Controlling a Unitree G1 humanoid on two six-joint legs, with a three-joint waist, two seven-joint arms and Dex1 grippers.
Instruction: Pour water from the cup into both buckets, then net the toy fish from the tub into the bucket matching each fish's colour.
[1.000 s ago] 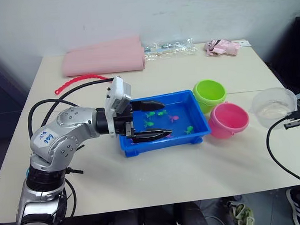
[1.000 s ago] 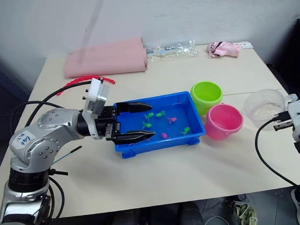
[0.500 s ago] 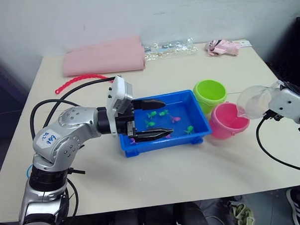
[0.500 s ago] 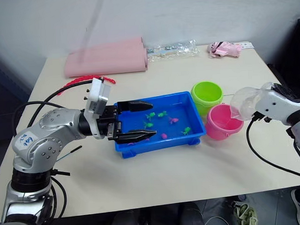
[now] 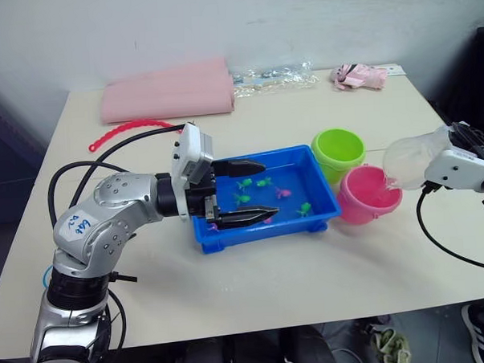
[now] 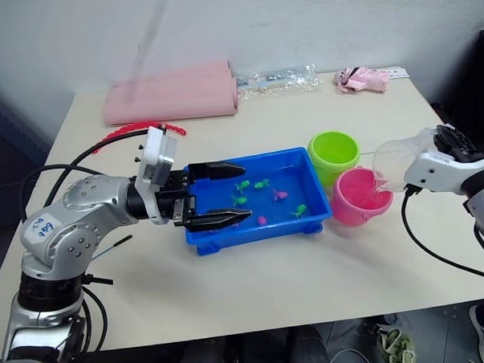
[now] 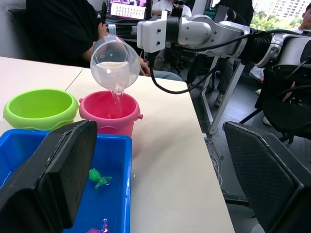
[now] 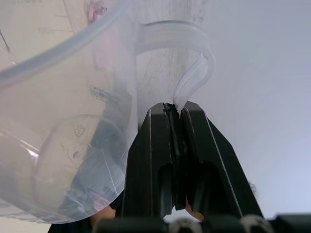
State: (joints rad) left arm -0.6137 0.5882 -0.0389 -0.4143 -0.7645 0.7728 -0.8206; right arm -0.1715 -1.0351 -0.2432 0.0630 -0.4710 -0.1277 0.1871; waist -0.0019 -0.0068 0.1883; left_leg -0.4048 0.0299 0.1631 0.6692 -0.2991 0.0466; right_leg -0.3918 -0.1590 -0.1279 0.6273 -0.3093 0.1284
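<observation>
Clear colourless plastic cup [image 5: 407,160]; pink round plastic bucket [image 5: 369,194]; lime green round plastic bucket [image 5: 338,151]; bright blue rectangular plastic tub [image 5: 263,198]; green and magenta tiny toy fish [image 5: 305,208].

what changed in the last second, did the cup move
Yes. The right gripper, jaws shut on the cup's handle, carried the cup from out at the table's right edge in to above the pink bucket and tipped it; water now streams into that bucket. The left gripper stayed open over the tub. The green bucket and the fish did not move.
</observation>
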